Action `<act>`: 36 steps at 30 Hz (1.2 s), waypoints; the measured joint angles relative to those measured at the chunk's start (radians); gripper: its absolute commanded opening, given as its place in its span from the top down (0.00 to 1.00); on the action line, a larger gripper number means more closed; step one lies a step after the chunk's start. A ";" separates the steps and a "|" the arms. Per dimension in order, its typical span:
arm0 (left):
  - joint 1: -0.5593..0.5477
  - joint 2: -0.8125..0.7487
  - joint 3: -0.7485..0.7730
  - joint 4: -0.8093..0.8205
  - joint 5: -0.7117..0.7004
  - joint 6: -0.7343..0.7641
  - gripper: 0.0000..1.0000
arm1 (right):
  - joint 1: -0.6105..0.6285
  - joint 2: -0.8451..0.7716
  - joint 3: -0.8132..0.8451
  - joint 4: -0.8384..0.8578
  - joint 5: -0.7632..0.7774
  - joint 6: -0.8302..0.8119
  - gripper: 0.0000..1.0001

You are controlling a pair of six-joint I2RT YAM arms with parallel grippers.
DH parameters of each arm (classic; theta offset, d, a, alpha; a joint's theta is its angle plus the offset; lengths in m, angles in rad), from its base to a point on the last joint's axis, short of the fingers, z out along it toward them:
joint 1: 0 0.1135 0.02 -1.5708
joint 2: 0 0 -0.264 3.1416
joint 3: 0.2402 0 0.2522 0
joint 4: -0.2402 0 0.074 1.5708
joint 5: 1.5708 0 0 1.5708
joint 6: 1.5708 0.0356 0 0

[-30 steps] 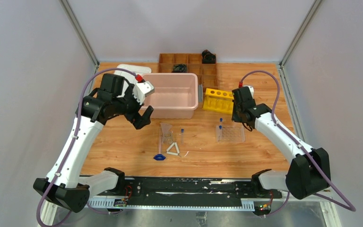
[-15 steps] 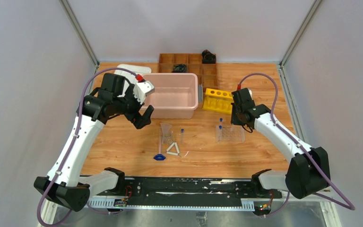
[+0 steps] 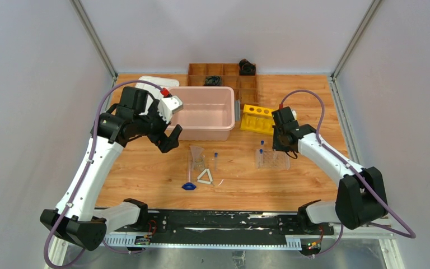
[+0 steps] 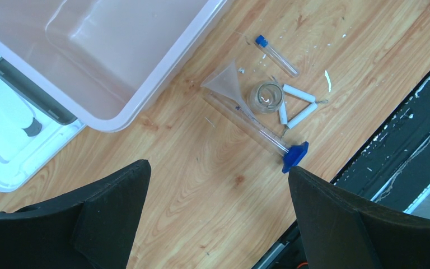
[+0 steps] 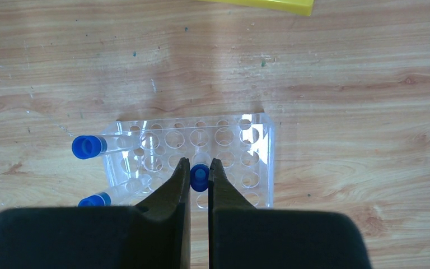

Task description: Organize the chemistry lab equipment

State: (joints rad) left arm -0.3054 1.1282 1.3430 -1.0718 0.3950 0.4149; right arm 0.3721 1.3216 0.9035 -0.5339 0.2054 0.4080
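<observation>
My right gripper (image 5: pixel 199 168) is shut on a small blue-capped tube (image 5: pixel 199 177) and holds it upright over the clear tube rack (image 5: pixel 241 162). Two more blue-capped tubes (image 5: pixel 88 147) stand at the rack's left side. In the top view the right gripper (image 3: pixel 280 143) is at the rack (image 3: pixel 277 161). My left gripper (image 4: pixel 218 166) is open and empty, high above the table, left of the glass funnel (image 4: pixel 227 81). Beside the funnel lie a small white triangle (image 4: pixel 297 106), a loose blue-capped tube (image 4: pixel 277 55) and a long clear tube ending in a blue piece (image 4: pixel 295 155).
A pink bin (image 3: pixel 204 112) stands behind the funnel, with a white lid (image 3: pixel 157 83) at its left. A yellow rack (image 3: pixel 258 117) stands behind the clear rack. The wooden compartment tray (image 3: pixel 224 75) is at the back. A small glass jar (image 4: pixel 267 96) sits beside the triangle.
My right gripper has moved a little down toward the clear rack with the tube in it. The left arm has not moved.
</observation>
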 measured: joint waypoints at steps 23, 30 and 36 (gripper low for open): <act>0.000 0.000 0.000 0.000 -0.005 -0.013 0.00 | 0.205 -0.133 0.152 -0.047 0.066 0.083 0.52; 0.000 0.000 0.000 0.000 -0.037 -0.027 0.00 | 0.549 0.068 0.171 0.032 0.135 0.167 0.45; 0.000 -0.006 0.000 0.000 -0.060 -0.030 0.00 | 0.683 0.282 0.233 0.099 0.200 0.169 0.47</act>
State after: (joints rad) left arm -0.3054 1.1221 1.3430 -1.0718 0.3355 0.3851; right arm 1.0554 1.6035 1.1362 -0.4351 0.4053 0.5774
